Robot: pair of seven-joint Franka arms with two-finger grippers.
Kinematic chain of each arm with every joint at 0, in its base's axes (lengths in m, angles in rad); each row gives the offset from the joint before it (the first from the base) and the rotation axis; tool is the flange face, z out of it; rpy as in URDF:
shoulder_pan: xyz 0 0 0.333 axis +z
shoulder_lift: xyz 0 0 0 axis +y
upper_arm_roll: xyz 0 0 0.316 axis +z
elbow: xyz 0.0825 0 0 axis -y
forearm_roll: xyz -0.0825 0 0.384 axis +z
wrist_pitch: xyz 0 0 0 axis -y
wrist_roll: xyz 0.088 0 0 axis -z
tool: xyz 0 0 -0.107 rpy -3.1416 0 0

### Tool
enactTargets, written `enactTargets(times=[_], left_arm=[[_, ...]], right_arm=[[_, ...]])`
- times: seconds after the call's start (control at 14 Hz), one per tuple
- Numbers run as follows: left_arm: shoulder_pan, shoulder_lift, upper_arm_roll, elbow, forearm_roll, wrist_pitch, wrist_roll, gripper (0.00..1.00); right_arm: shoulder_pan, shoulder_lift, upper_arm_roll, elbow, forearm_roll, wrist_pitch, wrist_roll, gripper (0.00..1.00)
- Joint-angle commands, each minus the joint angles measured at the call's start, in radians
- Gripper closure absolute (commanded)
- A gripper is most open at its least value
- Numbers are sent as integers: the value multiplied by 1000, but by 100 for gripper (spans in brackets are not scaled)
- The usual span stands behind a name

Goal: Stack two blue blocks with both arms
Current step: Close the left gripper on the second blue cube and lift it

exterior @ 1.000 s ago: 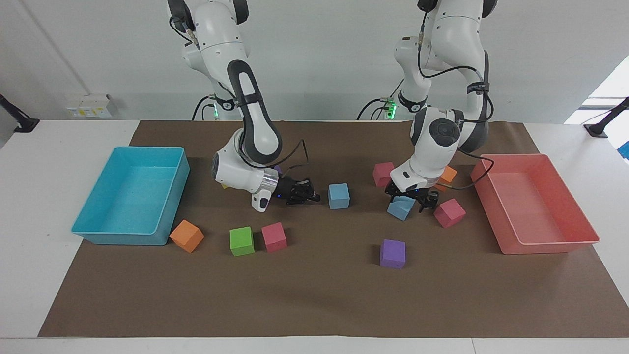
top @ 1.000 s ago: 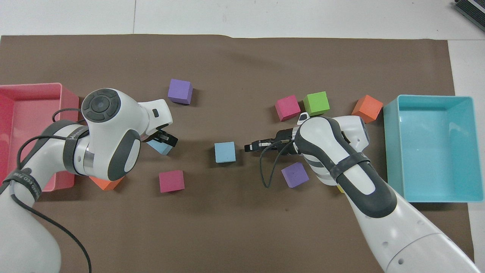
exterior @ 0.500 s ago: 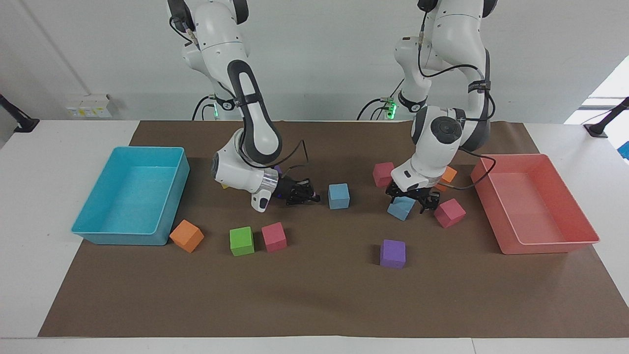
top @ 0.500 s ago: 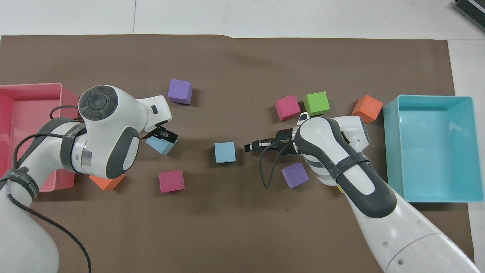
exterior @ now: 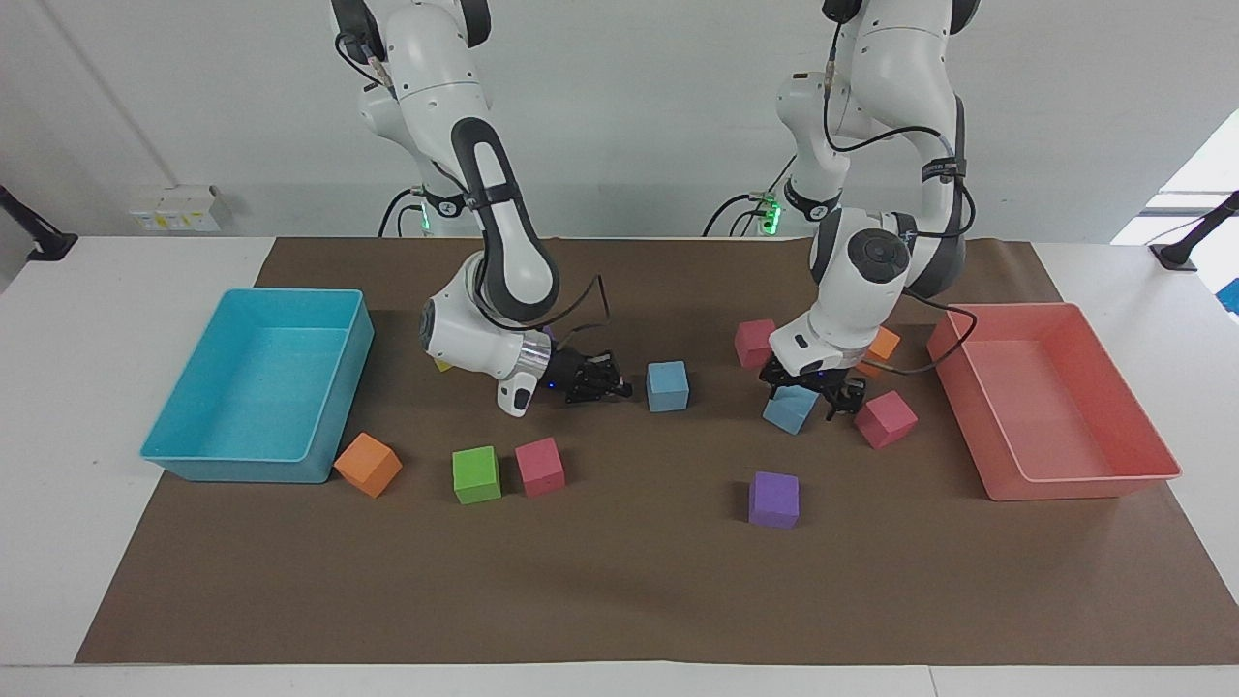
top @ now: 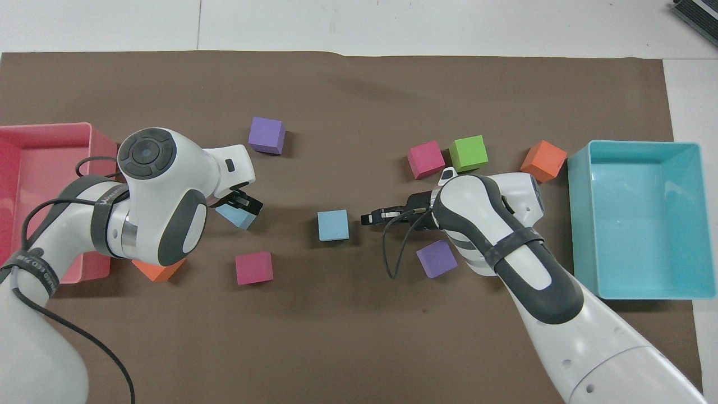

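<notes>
One blue block (exterior: 667, 385) sits on the brown mat mid-table and also shows in the overhead view (top: 333, 225). My right gripper (exterior: 622, 389) is low and slants down just beside it, toward the right arm's end, pointing at it with a small gap (top: 367, 216). The second blue block (exterior: 790, 409) is tilted at mat level toward the left arm's end (top: 238, 215). My left gripper (exterior: 809, 395) comes down from above and is open over this block; the wrist hides part of it in the overhead view.
A turquoise tray (exterior: 242, 467) stands at the right arm's end, a red tray (exterior: 1070, 484) at the left arm's end. Pink cubes (exterior: 885, 418) (exterior: 755, 343) (exterior: 539, 467), orange cubes (exterior: 368, 464) (exterior: 881, 345), a green cube (exterior: 476, 474) and purple cubes (exterior: 773, 500) (top: 436, 259) lie around.
My left gripper has shifted very slightly over its blue block, with the wrist turning a little. The right arm and the other blue block have barely moved.
</notes>
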Motion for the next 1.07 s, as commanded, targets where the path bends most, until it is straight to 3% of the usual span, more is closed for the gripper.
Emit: enactTargets(times=[0.0,0.93,1.0], left_arm=[[-16,-22,14,-38,2,6,26,0],[-41,4,14,-75,2,75,36,2],[-50,3,15,-76,2,70,35,33]], right_arm=[[2,-1,5,-10,33,20,-42,100],[2,-1,5,-11,33,22,-39,100],[2,-1,5,-11,33,22,-38,100]])
